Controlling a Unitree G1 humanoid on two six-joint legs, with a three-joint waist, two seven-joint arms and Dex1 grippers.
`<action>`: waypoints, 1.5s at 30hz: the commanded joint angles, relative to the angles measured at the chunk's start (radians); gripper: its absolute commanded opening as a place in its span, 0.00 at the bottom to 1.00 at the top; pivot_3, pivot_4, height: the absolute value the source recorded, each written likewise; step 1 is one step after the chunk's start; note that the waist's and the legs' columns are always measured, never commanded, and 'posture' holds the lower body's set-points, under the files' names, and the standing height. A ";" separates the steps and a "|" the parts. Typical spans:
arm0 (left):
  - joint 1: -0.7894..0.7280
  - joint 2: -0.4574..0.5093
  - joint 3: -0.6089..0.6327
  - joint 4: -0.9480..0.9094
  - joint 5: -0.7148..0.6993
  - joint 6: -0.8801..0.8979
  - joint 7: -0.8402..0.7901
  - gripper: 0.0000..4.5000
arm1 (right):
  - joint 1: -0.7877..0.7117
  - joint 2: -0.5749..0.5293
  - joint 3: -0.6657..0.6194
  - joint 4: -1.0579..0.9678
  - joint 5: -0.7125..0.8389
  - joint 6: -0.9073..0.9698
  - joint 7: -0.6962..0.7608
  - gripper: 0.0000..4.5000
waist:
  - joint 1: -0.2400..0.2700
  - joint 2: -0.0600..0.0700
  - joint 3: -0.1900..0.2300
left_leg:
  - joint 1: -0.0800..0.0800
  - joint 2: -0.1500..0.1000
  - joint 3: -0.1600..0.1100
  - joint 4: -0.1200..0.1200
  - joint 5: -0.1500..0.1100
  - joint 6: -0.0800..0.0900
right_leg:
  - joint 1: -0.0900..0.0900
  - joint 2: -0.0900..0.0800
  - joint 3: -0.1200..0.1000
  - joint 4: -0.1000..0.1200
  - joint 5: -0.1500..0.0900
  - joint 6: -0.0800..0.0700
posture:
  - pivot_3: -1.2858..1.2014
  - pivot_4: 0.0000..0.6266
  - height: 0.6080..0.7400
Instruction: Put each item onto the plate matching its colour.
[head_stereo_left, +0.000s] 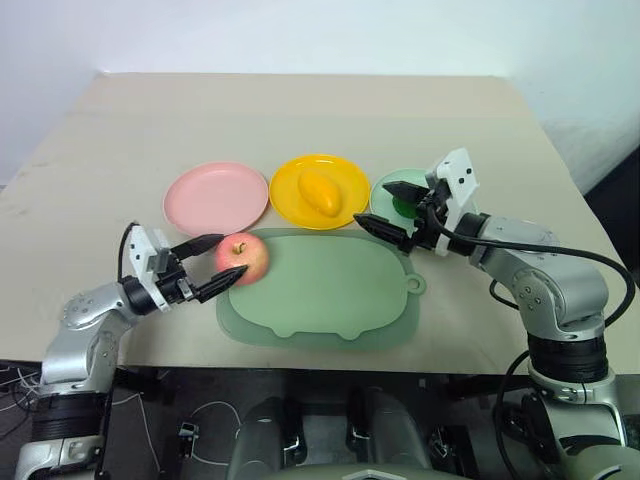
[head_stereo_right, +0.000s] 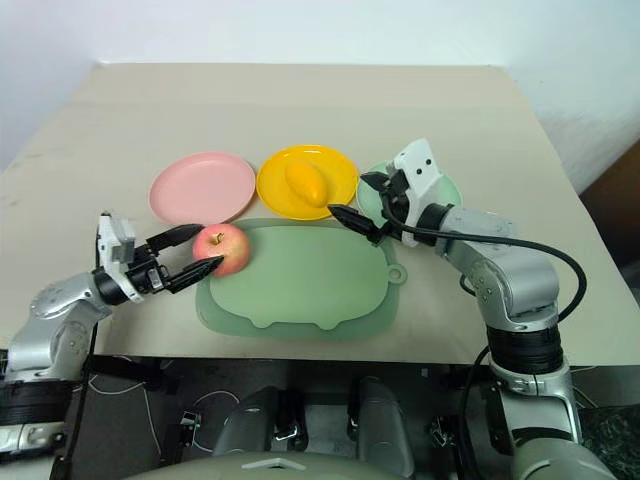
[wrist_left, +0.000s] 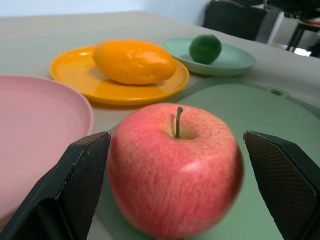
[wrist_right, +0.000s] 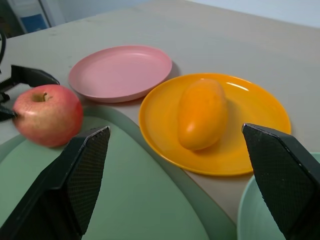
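A red-pink apple (head_stereo_left: 245, 260) with a stem stands upright on the far-left corner of the pale-green mat (head_stereo_left: 330, 295). My left gripper (head_stereo_left: 228, 257) is open, with one finger on each side of the apple. The right finger stands clear of it. The pink plate (head_stereo_left: 215, 197) behind it is bare. A yellow mango (head_stereo_left: 320, 193) lies on the yellow plate (head_stereo_left: 290, 185). The round green lime (wrist_left: 205, 48) sits on the mint green plate (wrist_left: 235, 59). My right gripper (head_stereo_left: 372, 203) hovers open and holds nothing at that plate's left rim, partly hiding it in the head views.
The three plates form a row behind the mat on a beige table (head_stereo_left: 300, 110). Beyond the plates the tabletop runs to a white wall. The table's near edge lies just below the mat.
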 joint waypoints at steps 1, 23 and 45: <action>-0.040 -0.008 -0.034 0.047 0.043 -0.059 -0.030 1.00 | -0.005 -0.017 -0.036 -0.042 0.016 -0.002 -0.019 0.99 | 0.000 0.000 0.000 | 0.000 0.000 0.000 0.000 0.000 0.000 | 0.000 0.000 0.000 0.000 0.000 0.000 | 0.52 0.24 0.67; -0.096 -0.026 -0.081 0.121 0.055 -0.064 -0.087 0.81 | -0.014 -0.030 -0.031 -0.020 0.010 -0.016 -0.063 1.00 | 0.018 0.000 0.000 | 0.002 0.001 -0.003 0.008 -0.003 0.004 | 0.007 0.000 -0.002 0.000 0.000 0.000 | 0.52 0.24 0.67; -0.463 -0.116 0.048 0.340 0.175 -0.062 0.457 0.81 | -0.015 -0.002 -0.015 -0.008 0.007 -0.035 -0.087 1.00 | 0.023 -0.001 0.000 | 0.000 0.000 -0.004 0.010 -0.002 0.008 | 0.008 0.001 -0.003 0.001 0.001 0.001 | 0.52 0.24 0.67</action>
